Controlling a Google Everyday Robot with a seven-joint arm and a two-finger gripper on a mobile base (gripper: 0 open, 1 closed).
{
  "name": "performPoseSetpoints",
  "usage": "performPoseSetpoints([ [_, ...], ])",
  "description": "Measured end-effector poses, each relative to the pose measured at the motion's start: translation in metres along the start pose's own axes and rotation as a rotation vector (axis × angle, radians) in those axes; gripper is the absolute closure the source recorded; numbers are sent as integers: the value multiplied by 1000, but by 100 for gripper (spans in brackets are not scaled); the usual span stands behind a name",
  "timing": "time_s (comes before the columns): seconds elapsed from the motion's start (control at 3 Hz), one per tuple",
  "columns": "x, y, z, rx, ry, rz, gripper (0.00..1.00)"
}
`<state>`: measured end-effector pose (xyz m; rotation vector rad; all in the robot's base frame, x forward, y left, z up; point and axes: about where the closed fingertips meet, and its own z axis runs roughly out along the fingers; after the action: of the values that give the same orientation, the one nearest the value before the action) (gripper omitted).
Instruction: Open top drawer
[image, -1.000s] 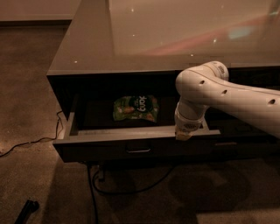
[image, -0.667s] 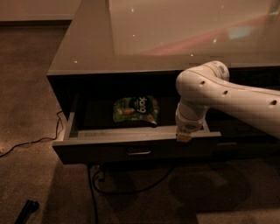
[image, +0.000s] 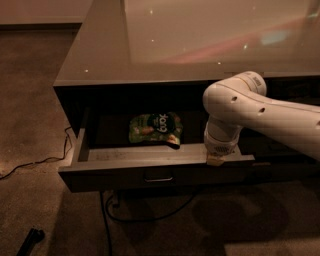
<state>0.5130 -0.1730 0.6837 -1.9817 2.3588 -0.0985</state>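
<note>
As we pick it up on the left, a loose cable (image: 35, 164) trails over the floor and the top drawer (image: 125, 154) has come further out of the cabinet than it was a second ago. It's only a small gain, but the front is clearly nearer to us. It now stands well proud of the cabinet under the glossy tabletop (image: 100, 55), and the left side wall is in plain sight.

Moving across, more of the light grey inside shows, and a green snack bag (image: 156, 129) lies flat on the drawer floor, almost fully uncovered. Just below it on the dark front, the small metal loop handle (image: 158, 178) sits untouched.

Over to the right, the pincer (image: 216, 159) is down on the drawer's front rim, well to the right of that handle, under the white arm (image: 270, 112) that reaches in from the right edge. Whether it is spread or pressed together, I cannot tell. My read is that the pull is working from the rim, and the opening looks nearly done.
</note>
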Motion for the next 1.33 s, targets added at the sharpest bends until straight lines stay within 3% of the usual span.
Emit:
performPoseSetpoints([
  [0.33, 0, 0, -1, 0, 0, 0, 100],
  [0.67, 16, 11, -14, 30, 24, 37, 100],
  [1.0, 22, 15, -37, 104, 36, 50, 100],
  [1.33, 20, 8, -55, 181, 5, 40, 100],
])
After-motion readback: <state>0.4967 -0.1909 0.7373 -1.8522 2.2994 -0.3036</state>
